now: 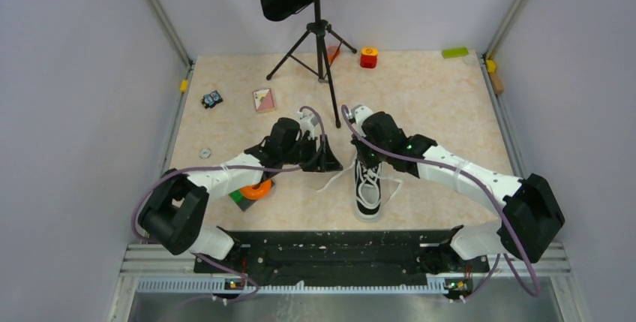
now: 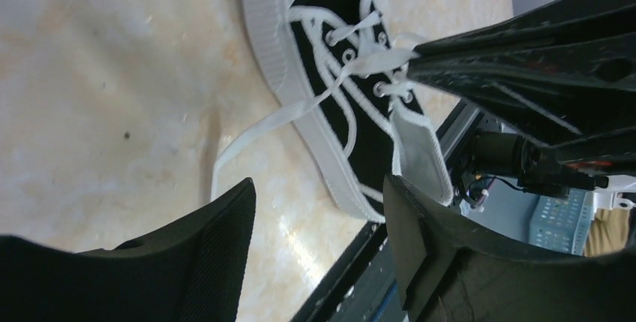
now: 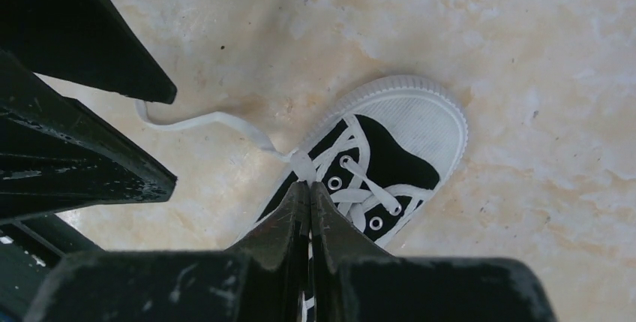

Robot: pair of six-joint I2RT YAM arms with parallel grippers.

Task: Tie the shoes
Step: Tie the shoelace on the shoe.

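The black sneaker (image 1: 367,187) lies mid-table, its white toe cap toward the far edge, and its white laces (image 1: 335,178) trail loose on both sides. My right gripper (image 1: 365,158) is over the shoe's tongue. In the right wrist view it (image 3: 306,185) is shut on a white lace (image 3: 301,164) beside the eyelets of the shoe (image 3: 390,149). My left gripper (image 1: 327,160) hovers just left of the shoe. In the left wrist view it (image 2: 319,213) is open and empty, with the shoe (image 2: 341,112) and a slack lace (image 2: 255,130) beyond it.
A music stand tripod (image 1: 319,44) stands at the back. An orange tape roll (image 1: 256,187) lies under my left arm. A card (image 1: 263,99), a small toy (image 1: 212,99), a washer (image 1: 204,152), a red cube (image 1: 368,57) and a green block (image 1: 454,52) lie around.
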